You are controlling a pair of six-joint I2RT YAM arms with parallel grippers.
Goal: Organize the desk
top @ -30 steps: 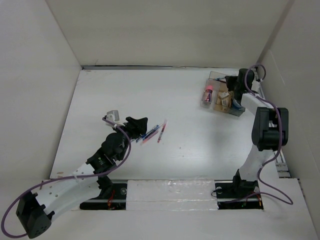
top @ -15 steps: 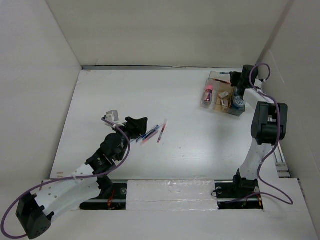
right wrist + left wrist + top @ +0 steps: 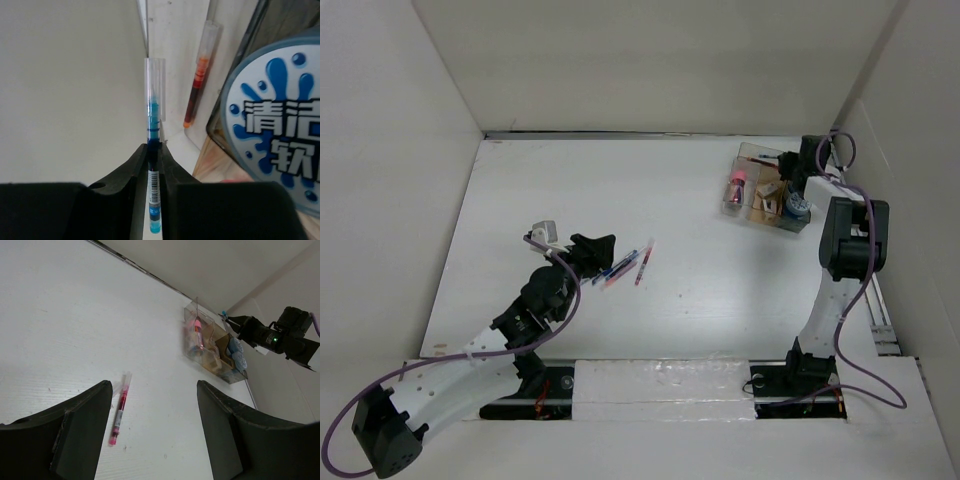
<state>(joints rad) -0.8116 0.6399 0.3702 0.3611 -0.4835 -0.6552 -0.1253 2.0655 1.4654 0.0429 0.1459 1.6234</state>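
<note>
The white desk (image 3: 700, 300) carries a few loose pens (image 3: 618, 268) at centre left, with a red pen (image 3: 642, 263) beside them. My left gripper (image 3: 594, 244) hovers just left of them, open. In the left wrist view the red pen (image 3: 120, 412) lies by the inner edge of the left finger, with nothing between the fingers of my left gripper (image 3: 152, 385). My right gripper (image 3: 783, 160) is at the far end of the clear tray (image 3: 745, 152). In the right wrist view my right gripper (image 3: 154, 150) is shut on a blue pen (image 3: 154, 115) that points forward.
The tray holds a pink tube (image 3: 736, 184), small brown boxes (image 3: 767, 197) and a round blue-and-white lidded container (image 3: 280, 115). A red-orange pen (image 3: 197, 80) lies in its far compartment. White walls close in the desk on the left, back and right.
The right arm has come down slightly, its gripper staying over the tray's far end with the blue pen. The left arm has not moved.
</note>
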